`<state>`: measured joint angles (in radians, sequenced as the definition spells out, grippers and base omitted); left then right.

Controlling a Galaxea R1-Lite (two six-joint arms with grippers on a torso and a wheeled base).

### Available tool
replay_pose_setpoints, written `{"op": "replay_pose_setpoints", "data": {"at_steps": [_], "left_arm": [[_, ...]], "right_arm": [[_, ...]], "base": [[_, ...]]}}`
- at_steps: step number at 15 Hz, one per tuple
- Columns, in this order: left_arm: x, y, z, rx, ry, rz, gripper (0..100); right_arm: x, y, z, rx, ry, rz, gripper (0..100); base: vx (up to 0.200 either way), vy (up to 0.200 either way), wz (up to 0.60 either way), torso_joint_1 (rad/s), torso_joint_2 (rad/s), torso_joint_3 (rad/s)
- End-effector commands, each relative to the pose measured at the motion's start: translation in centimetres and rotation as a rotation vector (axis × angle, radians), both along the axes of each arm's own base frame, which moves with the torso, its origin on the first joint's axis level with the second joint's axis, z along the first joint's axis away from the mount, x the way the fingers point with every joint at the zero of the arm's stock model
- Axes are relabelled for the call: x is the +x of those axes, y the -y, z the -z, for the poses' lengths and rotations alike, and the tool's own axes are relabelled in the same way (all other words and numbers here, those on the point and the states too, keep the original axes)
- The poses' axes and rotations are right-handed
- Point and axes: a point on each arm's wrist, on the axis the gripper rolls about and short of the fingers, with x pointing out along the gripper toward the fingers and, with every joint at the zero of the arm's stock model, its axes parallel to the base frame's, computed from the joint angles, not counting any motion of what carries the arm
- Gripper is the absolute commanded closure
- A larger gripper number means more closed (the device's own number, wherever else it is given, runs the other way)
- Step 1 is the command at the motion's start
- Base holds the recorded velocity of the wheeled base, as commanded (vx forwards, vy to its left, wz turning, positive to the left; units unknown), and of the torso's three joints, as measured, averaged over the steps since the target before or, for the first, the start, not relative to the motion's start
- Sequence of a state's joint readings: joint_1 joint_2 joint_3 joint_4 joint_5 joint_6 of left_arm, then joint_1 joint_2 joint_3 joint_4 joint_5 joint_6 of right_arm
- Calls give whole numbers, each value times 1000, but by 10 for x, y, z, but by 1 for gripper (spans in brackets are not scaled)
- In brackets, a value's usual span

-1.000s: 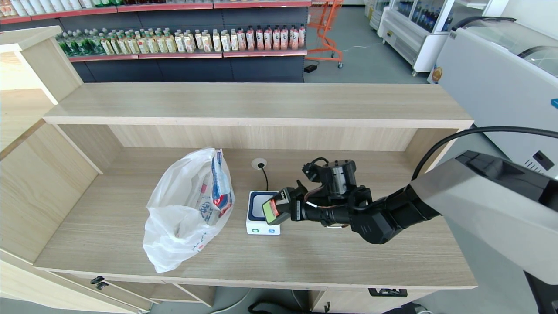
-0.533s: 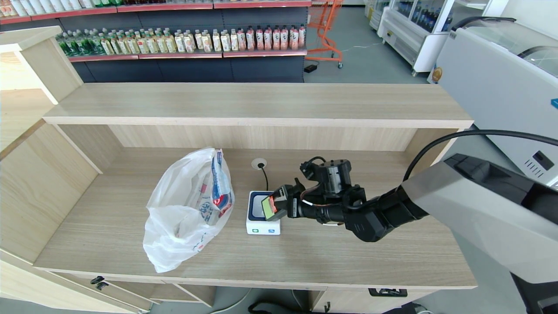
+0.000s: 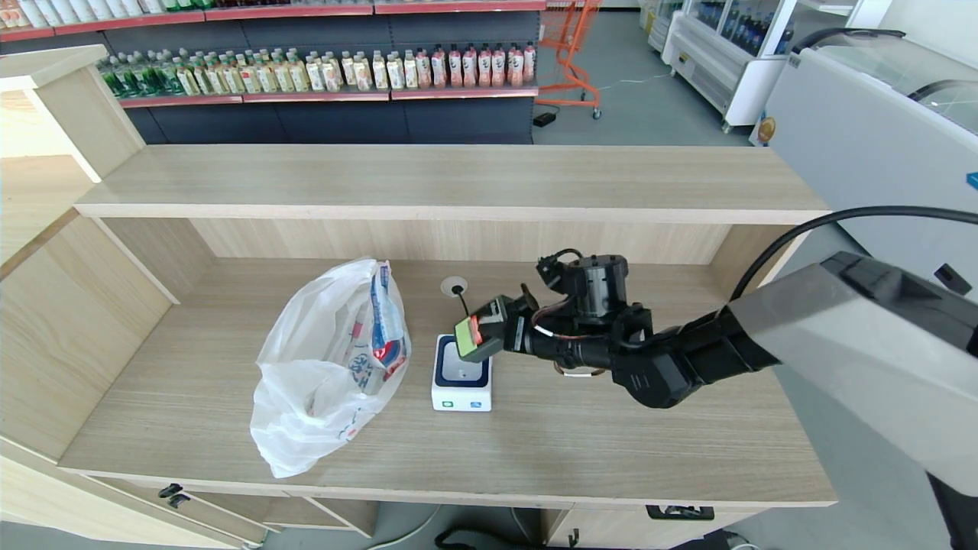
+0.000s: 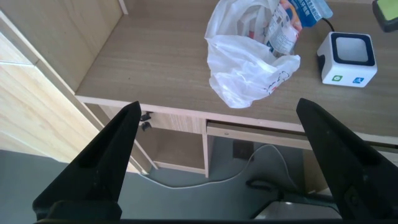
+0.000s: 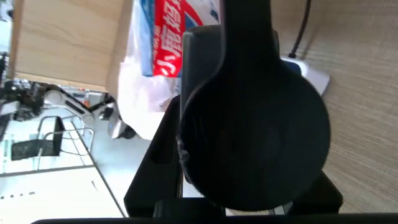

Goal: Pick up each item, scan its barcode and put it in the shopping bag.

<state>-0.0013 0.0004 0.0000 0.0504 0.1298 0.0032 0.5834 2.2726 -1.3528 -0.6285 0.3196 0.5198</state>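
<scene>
One scanner (image 3: pixel 461 374) stands on the worktop (image 3: pixel 611 443), a small white box with a dark glass top, and everything else is placed from it. One small box (image 3: pixel 470 345), green-grey with a red-orange side, is held in the air over the scanner's far right corner, tilted, with a broad face turned down towards the glass. The right hand (image 3: pixel 489 334) is clamped on this box, and its arm comes in from the scanner's right side, above the worktop. One shopping bag (image 3: pixel 328 367) of thin white plastic lies just to the left of the scanner, close beside it, slumped with its mouth gaping. One blue, white and red packet (image 3: pixel 382 321) shows through the side of the bag nearest the scanner — how many more things lie inside cannot be told. One black cable (image 3: pixel 463 309) runs from the scanner's far side to one round hole (image 3: pixel 454 286) in the worktop just behind it. The left hand (image 4: pixel 217 109) hangs well apart from the scanner, out past the worktop's near edge, higher than its surface and on the bag's side — its two dark fingers (image 4: pixel 99 168) are spread wide with nothing between them. From there the bag (image 4: pixel 249 68) and the scanner (image 4: pixel 351 55) sit side by side.
</scene>
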Motion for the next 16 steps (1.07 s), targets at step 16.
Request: {"op": "replay_pose_setpoints", "data": {"at_steps": [16], "left_arm": [[0, 0, 0, -2, -1, 0, 0]], "right_arm": [[-138, 135, -106, -206, 468, -52, 100]], "base": [[0, 38, 0, -1, 1, 1]]}}
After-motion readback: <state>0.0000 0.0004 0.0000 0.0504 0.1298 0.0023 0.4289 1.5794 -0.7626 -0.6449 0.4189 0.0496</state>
